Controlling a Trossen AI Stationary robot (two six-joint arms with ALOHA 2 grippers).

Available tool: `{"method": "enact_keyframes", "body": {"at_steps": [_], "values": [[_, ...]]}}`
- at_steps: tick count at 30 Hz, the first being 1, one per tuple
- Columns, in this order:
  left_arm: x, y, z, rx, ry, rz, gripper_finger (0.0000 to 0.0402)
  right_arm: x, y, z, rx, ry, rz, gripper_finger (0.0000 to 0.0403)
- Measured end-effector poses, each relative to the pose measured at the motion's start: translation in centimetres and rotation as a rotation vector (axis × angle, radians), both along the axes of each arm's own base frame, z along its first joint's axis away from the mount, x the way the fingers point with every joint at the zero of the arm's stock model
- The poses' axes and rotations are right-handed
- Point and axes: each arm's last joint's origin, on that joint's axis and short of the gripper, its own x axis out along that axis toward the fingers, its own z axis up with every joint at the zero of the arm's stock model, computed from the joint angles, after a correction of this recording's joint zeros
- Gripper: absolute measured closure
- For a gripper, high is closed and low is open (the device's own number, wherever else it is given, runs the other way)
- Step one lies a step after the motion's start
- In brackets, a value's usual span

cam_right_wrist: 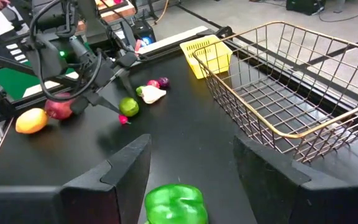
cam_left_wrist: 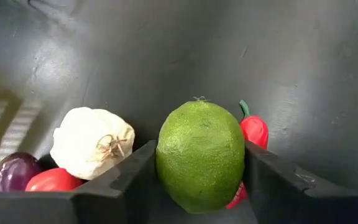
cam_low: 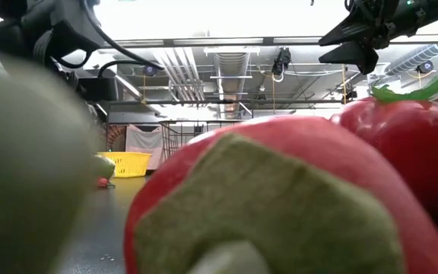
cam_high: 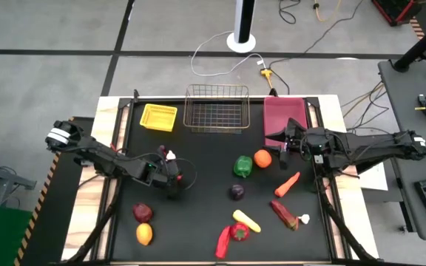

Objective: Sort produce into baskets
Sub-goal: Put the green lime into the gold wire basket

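Near the table's (cam_high: 198,222) left-middle, we see the left gripper (cam_left_wrist: 197,180) with its fingers closed against a lime (cam_left_wrist: 201,155). Our left wrist view shows what crowds it: a garlic bulb (cam_left_wrist: 91,142), a red pepper (cam_left_wrist: 253,130) touching the lime, and a purple piece (cam_left_wrist: 14,171) beside a red one (cam_left_wrist: 53,180).

Along the far edge stand the yellow tray (cam_high: 158,117), wire basket (cam_high: 216,108) and pink bin (cam_high: 285,114). We see the right gripper (cam_right_wrist: 191,168) spread wide and empty, above the table beside the bin, with a green pepper (cam_right_wrist: 174,203) below it and an orange (cam_high: 262,158) near.

Open room lies in the table's middle. Toward the near edge lie a carrot (cam_high: 287,184), plum (cam_high: 237,192), banana (cam_high: 246,220), tomato (cam_high: 239,232), apple (cam_high: 143,213) and lemon (cam_high: 144,234).

We read no writing anywhere.
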Motion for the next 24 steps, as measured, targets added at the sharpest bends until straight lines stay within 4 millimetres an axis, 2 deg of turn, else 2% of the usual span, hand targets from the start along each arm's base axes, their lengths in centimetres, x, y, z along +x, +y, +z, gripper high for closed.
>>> {"method": "enact_keyframes", "body": {"at_steps": [5, 18, 24], "values": [[0.04, -0.03, 0.07, -0.003, -0.002, 0.002, 0.0244, -0.01, 0.0, -0.02, -0.001, 0.002, 0.0, 0.0183], [0.06, -0.03, 0.14, -0.007, -0.01, 0.009, 0.0242, -0.01, 0.0, -0.03, 0.0, 0.004, 0.0, 0.0183], [-0.06, -0.03, 0.79, -0.016, -0.041, 0.003, 0.0242, -0.01, 0.0, -0.03, 0.001, 0.004, 0.0, 0.0183]]}}
